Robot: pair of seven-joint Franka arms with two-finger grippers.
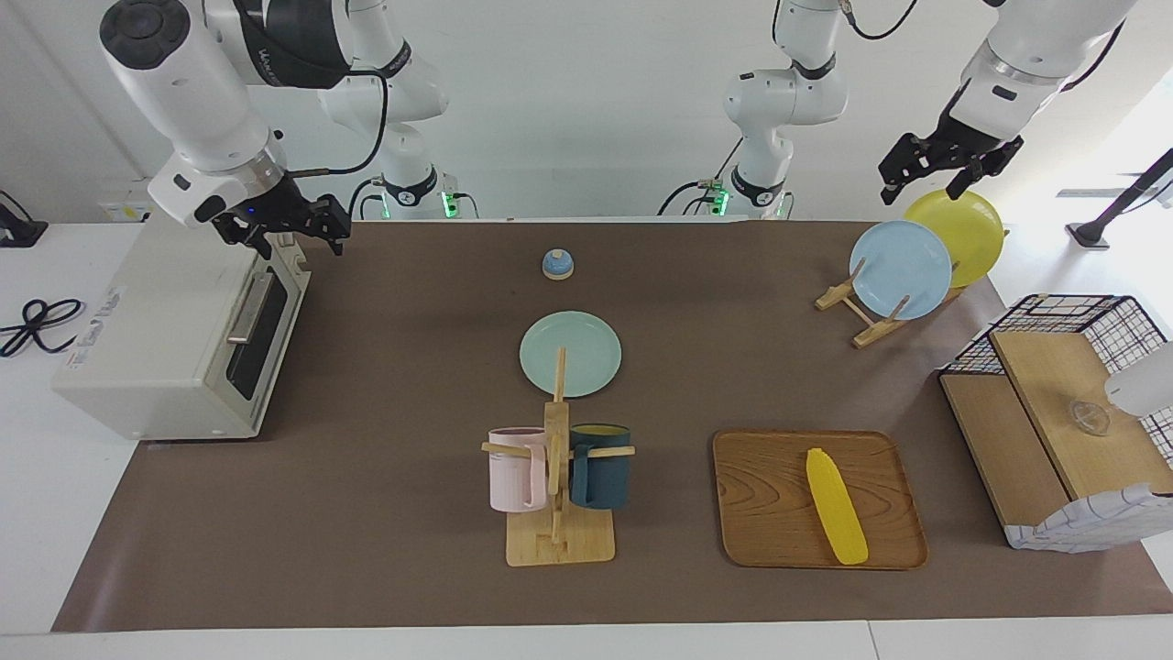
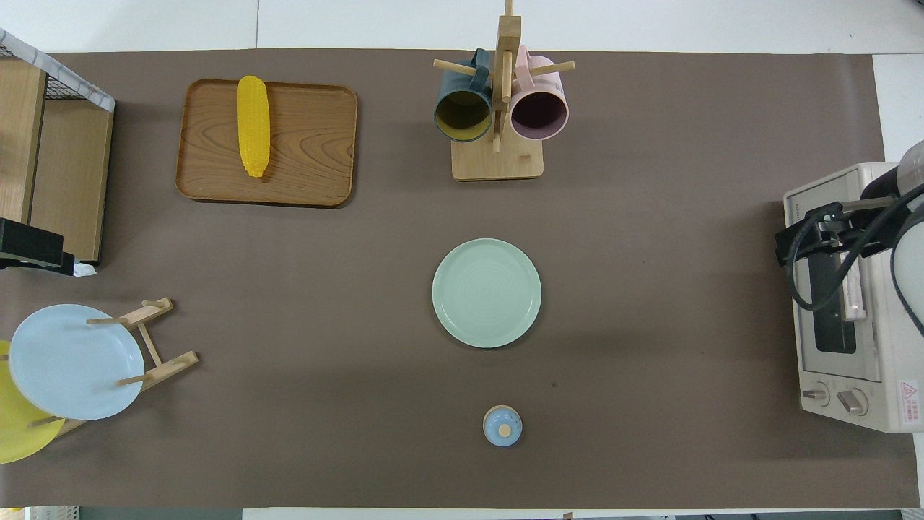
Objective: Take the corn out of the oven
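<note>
Already the corn (image 1: 836, 506) lay on the wooden tray (image 1: 761, 495); my right end effector (image 1: 284, 225) hung over the shut oven (image 1: 165, 339), fingers seemingly spread, and my left end effector (image 1: 948, 165) likewise, over the near edge of the wire basket.

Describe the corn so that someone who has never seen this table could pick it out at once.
Find the wooden tray at the edge of the table farthest from the robots, toward the left arm's end, beside the wire basket. The corn lies flat on it, the only thing there. It is a slim, bright yellow cob with tapered ends, unlike the round yellow plate upright in the rack.
</note>
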